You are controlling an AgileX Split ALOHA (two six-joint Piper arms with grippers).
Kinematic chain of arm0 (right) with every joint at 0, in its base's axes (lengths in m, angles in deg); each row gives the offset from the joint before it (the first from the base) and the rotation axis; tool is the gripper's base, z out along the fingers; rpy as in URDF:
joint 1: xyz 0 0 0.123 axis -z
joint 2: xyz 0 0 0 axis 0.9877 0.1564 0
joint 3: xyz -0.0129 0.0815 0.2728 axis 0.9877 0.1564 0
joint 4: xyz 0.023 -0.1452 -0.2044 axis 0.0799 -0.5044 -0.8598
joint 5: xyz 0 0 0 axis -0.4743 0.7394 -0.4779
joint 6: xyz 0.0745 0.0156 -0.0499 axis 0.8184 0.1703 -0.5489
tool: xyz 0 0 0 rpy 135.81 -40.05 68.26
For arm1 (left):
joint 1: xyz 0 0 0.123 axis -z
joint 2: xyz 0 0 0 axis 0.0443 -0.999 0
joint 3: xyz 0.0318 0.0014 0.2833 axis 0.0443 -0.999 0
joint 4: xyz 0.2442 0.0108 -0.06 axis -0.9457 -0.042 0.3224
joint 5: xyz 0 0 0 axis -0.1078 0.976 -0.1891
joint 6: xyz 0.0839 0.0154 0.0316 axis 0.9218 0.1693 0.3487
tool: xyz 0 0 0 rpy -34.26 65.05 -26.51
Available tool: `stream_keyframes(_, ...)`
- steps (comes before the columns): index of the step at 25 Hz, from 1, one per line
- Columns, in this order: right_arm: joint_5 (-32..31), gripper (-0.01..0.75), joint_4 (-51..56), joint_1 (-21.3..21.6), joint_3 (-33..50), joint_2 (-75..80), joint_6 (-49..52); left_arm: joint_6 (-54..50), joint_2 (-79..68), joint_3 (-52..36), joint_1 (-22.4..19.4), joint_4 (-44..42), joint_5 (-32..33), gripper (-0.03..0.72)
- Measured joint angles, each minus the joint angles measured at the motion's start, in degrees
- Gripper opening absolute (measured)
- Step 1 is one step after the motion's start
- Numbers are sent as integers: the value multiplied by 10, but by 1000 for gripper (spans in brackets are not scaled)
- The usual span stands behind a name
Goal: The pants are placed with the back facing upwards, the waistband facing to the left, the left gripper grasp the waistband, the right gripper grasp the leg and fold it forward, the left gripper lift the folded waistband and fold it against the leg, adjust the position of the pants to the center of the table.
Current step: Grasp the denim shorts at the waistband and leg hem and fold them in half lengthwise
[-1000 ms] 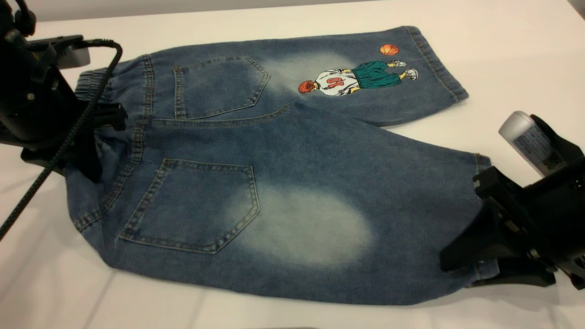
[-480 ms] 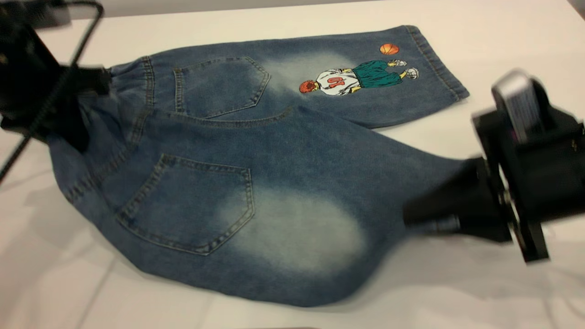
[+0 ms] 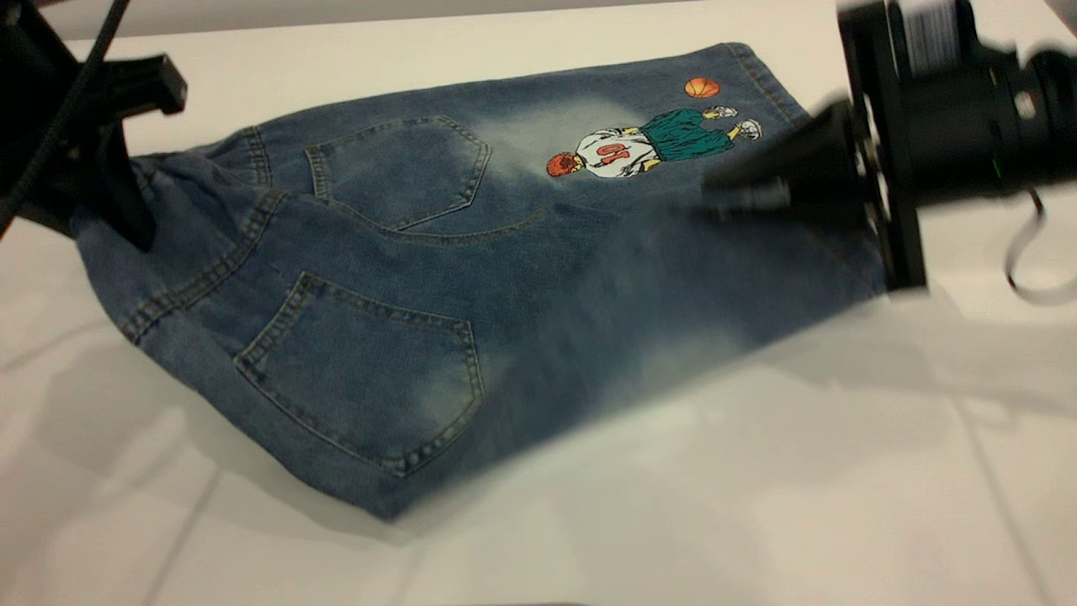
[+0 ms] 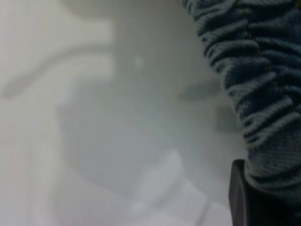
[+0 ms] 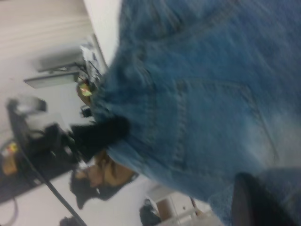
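Exterior view: your left gripper point(image 3: 126, 210) at 9 o'clock pinches the waistband point(image 4: 256, 80), lifted. Right gripper point(image 3: 757, 189) at 2 o'clock clamps the leg point(image 3: 673, 286) above the table point(image 3: 757, 471).

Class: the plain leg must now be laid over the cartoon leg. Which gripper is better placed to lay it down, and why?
Right. The right gripper already holds the leg lifted above the cartoon leg; the left gripper only grips the waistband.

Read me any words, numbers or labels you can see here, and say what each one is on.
"10", sideways in red on the white jersey of the cartoon basketball player printed on the shorts.
White label on the right arm: print too blurred to read.
No other text shows.
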Motion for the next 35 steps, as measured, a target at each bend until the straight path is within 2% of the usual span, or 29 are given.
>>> stream_keyframes(7,-1,25,-12,0,-116,2,70,-31,0,17,-9,5,-9,98)
stream_keyframes(14,14,25,-15,0,-216,2,117,-37,-10,17,-86,63,-30,98)
stream_keyframes(19,70,25,-17,0,-234,3,137,59,-44,17,-125,190,-34,98)
stream_keyframes(27,112,25,-18,3,-234,7,170,250,-100,48,-130,440,-32,98)
stream_keyframes(35,172,25,-18,34,-256,7,221,286,-133,81,-130,574,-55,98)
